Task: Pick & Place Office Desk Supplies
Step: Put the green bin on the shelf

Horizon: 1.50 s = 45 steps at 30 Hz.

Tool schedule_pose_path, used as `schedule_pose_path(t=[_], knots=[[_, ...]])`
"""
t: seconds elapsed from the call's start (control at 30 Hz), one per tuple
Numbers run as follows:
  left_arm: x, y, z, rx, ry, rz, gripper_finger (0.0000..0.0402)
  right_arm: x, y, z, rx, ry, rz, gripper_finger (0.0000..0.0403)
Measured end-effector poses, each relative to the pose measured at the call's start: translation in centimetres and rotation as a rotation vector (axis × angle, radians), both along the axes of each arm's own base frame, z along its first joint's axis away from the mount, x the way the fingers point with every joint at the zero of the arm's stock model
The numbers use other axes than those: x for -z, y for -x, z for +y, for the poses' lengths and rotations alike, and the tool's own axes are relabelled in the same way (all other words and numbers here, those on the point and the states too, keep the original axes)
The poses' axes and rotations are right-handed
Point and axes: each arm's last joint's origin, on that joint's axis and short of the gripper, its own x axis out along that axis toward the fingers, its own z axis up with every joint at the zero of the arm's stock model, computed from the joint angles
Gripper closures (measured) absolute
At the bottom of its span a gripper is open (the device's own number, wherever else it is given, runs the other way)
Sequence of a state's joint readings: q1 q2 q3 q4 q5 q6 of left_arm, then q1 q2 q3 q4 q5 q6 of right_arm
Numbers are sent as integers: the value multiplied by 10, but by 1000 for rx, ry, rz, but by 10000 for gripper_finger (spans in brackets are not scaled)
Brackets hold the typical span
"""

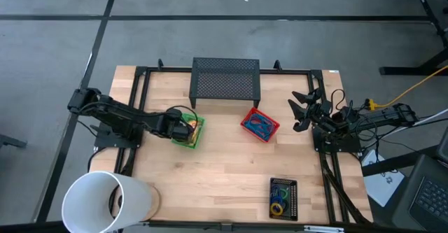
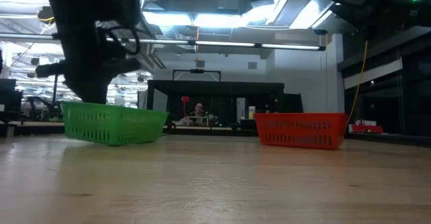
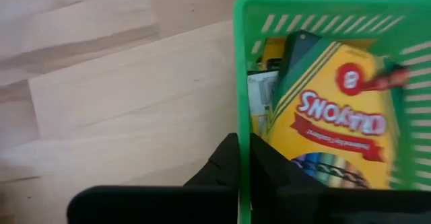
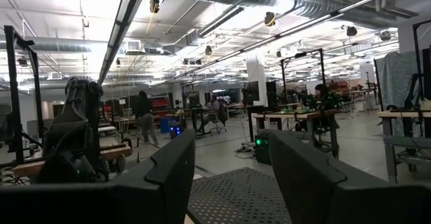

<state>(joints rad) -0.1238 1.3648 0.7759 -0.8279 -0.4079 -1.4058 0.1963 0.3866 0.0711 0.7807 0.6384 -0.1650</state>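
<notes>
Table (image 1: 231,156): your wooden top carries a black mesh riser at the back and a white cylinder (image 1: 105,201) at the front left corner.
Green tray (image 1: 198,131): left of centre, holding the yellow crayon boxes (image 3: 330,116).
Red tray (image 1: 260,124): centre, with blue-handled scissors inside.
Black tray (image 1: 283,196): front right, holding rolls of tape.
Left gripper (image 3: 244,158): your fingers are pinched closed on the green tray's wall.
Right gripper (image 1: 302,110): raised at the right edge, fingers spread, holding nothing.
</notes>
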Motion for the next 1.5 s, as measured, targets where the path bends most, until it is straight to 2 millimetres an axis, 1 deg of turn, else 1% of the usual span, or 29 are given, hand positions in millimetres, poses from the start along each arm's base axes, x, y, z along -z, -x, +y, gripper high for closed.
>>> schedule_pose_path(t=[0.17,0.43,0.57,0.67,0.8,1.0,1.13,1.23,1.33,1.5], knots=[[-25,-7,-1,50,-6,-58,398,0,0,0,0,0,0,214],[-78,-23,-2,161,-47,-191,398,0,0,0,0,0,1,214],[-100,-27,-2,178,-77,-220,398,0,0,0,-1,0,1,214],[-116,-27,4,164,-126,-221,398,0,0,0,-3,2,0,214],[-137,-29,26,124,-192,-231,398,0,0,0,-3,2,-1,214],[-160,-26,79,8,-249,-284,398,0,0,0,-3,1,-4,214],[-164,-21,111,-35,-259,-304,398,0,0,0,-8,-1,-6,214],[-165,-14,131,-71,-258,-309,398,0,0,1,-50,-18,-22,214],[-163,-12,147,-90,-247,-321,398,-1,-1,2,-89,-11,-29,214],[-154,-13,169,-113,-235,-309,398,-1,-1,2,-93,-9,-29,214]])
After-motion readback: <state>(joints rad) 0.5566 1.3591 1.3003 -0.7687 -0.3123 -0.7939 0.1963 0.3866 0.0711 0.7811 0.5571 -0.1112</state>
